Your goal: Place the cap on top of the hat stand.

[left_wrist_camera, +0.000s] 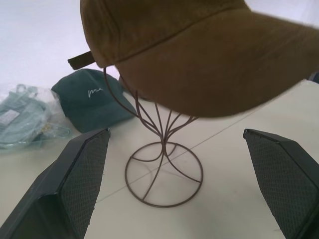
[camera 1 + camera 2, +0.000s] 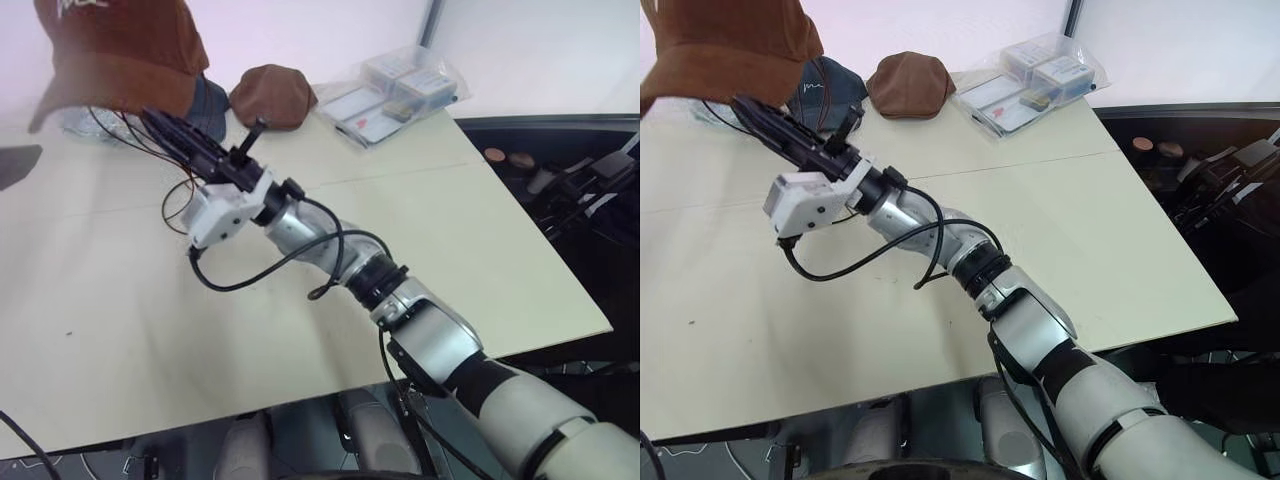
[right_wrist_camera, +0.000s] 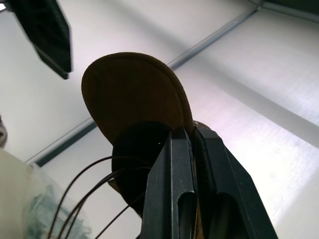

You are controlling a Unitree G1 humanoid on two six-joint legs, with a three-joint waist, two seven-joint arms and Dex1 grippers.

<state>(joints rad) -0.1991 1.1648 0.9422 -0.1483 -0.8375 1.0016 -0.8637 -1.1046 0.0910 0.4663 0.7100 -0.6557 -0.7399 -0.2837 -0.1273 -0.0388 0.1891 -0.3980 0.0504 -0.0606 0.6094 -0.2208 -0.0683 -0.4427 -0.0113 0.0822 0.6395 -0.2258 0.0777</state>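
Now I see the cap (image 1: 199, 55) sitting over the dome of the hat stand (image 1: 163, 172), with the brim sticking out to one side and the wire stem and round ring base showing below it on the desk (image 2: 420, 230). My right hand (image 2: 170, 128) reaches up under the cap from below, and its two black fingers (image 3: 172, 184) are pressed together with the edge of the cap between them, so it is clamped on the cap. My left hand (image 1: 179, 189) is level in front of the stand; its two fingers are wide apart, one on each side of the ring base, and they touch nothing. Behind the stand a navy-blue cap (image 1: 89, 99) with white script lies on the desk, and near it a plainer brown cap (image 2: 272, 95). Beside that brown cap lies a clear plastic bag (image 2: 400, 95) with small boxes inside, close to the far edge of the desk
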